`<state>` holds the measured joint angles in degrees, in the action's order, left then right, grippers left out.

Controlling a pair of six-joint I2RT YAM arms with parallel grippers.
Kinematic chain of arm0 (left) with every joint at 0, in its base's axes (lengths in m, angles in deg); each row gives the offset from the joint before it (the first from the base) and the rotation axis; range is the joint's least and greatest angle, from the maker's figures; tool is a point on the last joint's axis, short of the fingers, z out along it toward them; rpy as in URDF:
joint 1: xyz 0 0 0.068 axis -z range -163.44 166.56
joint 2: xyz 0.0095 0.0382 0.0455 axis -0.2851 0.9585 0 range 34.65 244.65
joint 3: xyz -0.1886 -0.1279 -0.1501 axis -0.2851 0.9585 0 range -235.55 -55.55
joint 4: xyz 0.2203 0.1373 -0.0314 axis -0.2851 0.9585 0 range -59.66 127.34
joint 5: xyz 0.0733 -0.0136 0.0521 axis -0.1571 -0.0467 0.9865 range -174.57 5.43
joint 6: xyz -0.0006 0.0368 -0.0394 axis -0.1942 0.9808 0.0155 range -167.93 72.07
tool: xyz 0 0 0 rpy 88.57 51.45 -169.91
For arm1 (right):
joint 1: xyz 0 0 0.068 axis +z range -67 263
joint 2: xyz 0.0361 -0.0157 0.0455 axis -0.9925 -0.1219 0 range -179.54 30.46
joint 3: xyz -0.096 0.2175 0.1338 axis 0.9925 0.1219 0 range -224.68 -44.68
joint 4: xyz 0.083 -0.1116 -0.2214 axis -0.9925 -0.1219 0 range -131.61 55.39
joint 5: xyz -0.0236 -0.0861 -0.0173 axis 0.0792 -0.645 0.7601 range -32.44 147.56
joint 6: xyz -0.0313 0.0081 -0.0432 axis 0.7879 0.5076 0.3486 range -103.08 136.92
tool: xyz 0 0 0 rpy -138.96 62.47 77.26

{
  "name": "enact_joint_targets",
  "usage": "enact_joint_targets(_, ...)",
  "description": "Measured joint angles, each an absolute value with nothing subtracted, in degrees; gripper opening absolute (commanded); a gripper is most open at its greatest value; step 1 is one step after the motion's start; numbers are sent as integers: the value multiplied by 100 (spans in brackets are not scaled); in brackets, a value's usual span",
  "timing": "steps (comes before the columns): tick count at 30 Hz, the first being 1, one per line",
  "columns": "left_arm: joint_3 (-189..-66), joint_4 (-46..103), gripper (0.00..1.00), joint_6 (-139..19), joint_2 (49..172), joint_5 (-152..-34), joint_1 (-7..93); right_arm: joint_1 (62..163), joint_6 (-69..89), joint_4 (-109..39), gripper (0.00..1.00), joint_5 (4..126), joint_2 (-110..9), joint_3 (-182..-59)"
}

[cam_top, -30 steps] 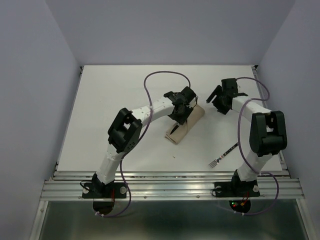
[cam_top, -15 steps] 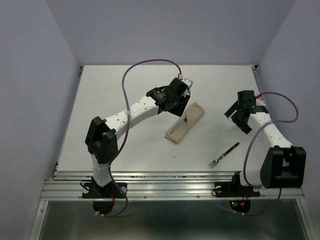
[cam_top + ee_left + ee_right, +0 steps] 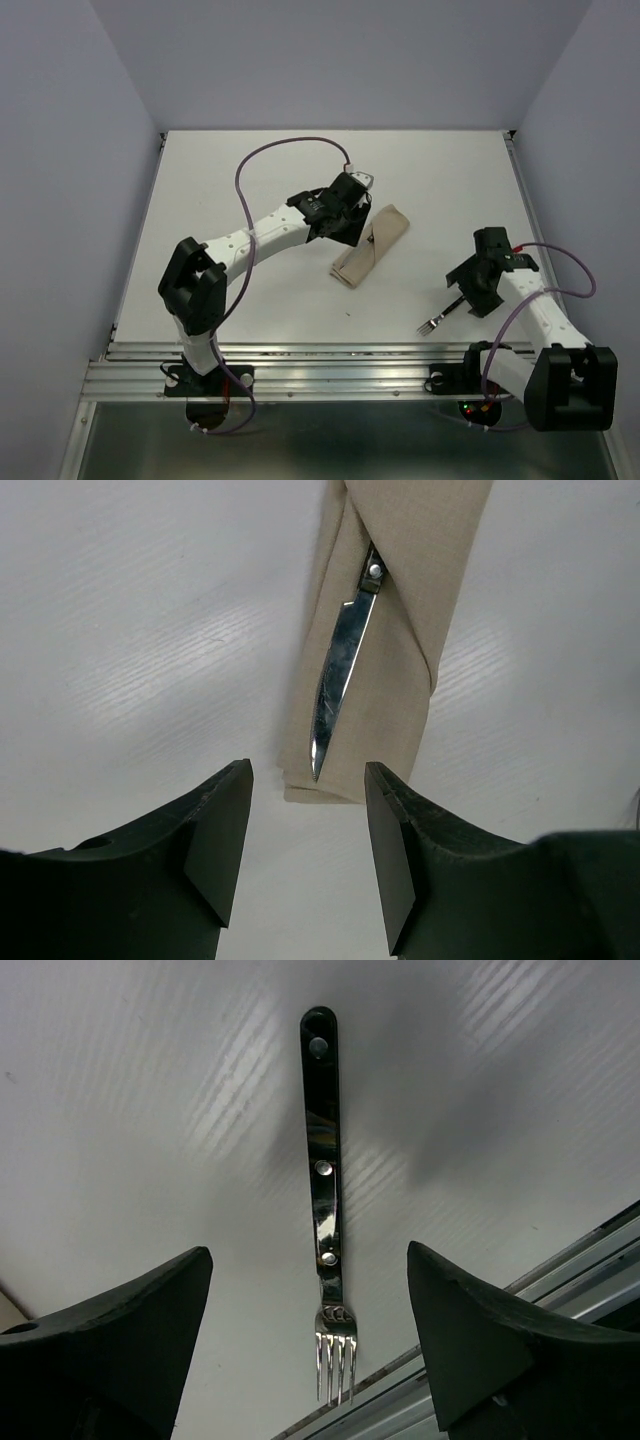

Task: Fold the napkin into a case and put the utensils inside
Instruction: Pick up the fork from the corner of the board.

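The napkin (image 3: 372,245) lies folded into a narrow beige case (image 3: 420,620) mid-table. The knife (image 3: 338,685) is tucked into its fold, with the silver blade sticking out toward the case's near end. My left gripper (image 3: 343,218) (image 3: 307,800) hovers just off that end, open and empty. The fork (image 3: 441,314) (image 3: 324,1200), dark-handled with silver tines, lies flat on the table near the front right, tines toward the rail. My right gripper (image 3: 469,291) (image 3: 308,1260) hangs above the fork's handle, open wide, with the fork lined up between its fingers and untouched.
A metal rail (image 3: 340,358) (image 3: 570,1270) runs along the table's near edge, just past the fork's tines. Pale walls close in the table on the left, back and right. Purple cables loop off both arms.
My left gripper has drawn back off the case, leaving the knife in it. My right arm has swung from the back right toward the near edge and now sits over the fork.
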<state>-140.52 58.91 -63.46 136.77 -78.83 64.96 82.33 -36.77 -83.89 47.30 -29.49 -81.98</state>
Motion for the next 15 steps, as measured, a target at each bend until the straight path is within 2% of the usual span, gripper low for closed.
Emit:
enact_joint_targets(4,-14052,5780,60,-6379,13518,-7881,6496,8231,-3782,-8249,63,4859,-3287,-7966)
enact_joint_targets(6,-14052,5730,60,-6397,13467,-7870,6496,8231,-3793,-8122,48,4898,-3458,-7848)
enact_joint_targets(12,-14043,5673,59,-6458,13454,-7826,6496,8238,-3705,-7873,17,4953,-3742,-7730)
enact_joint_targets(15,-14039,5668,59,-6486,13454,-7802,6496,8377,-3708,-7868,16,5018,-3799,-7756)
